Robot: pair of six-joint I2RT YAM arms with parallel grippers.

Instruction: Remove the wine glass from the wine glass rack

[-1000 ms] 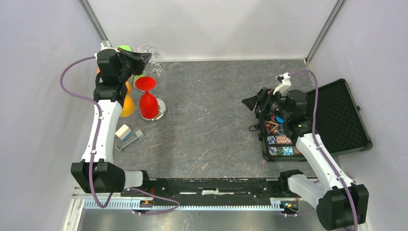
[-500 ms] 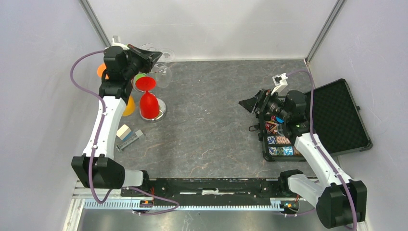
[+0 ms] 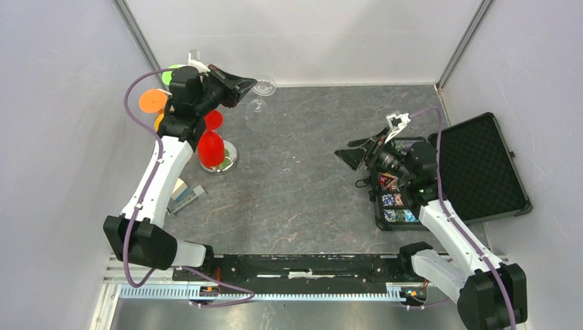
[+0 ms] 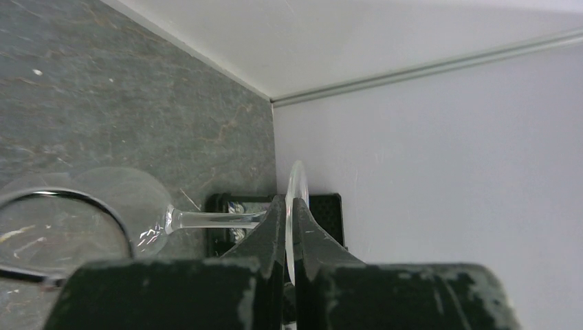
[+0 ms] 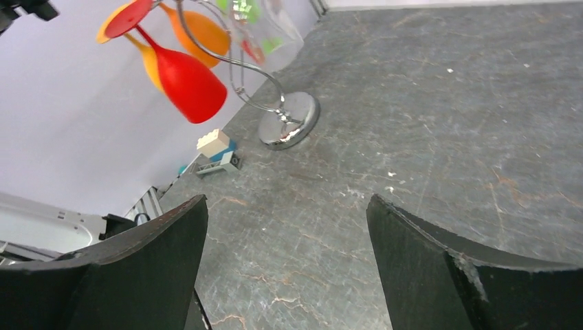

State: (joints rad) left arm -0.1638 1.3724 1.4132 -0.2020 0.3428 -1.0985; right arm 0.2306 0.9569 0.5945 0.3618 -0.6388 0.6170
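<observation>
My left gripper is shut on the thin foot of a clear wine glass. The glass hangs upside down in the air, to the right of the wine glass rack. In the left wrist view its stem and bowl point left of my left gripper. The silver rack carries a red glass and an orange one; my left arm hides its top in the top view. My right gripper is open and empty over the table's right half, facing the rack.
An open black case with coloured tiles lies under the right arm. Small blocks sit on the table in front of the rack base. Walls close in at the left and the back.
My left gripper has swung right and away from the rack with the clear glass in it. My right gripper has moved a little left and opened slightly wider.
</observation>
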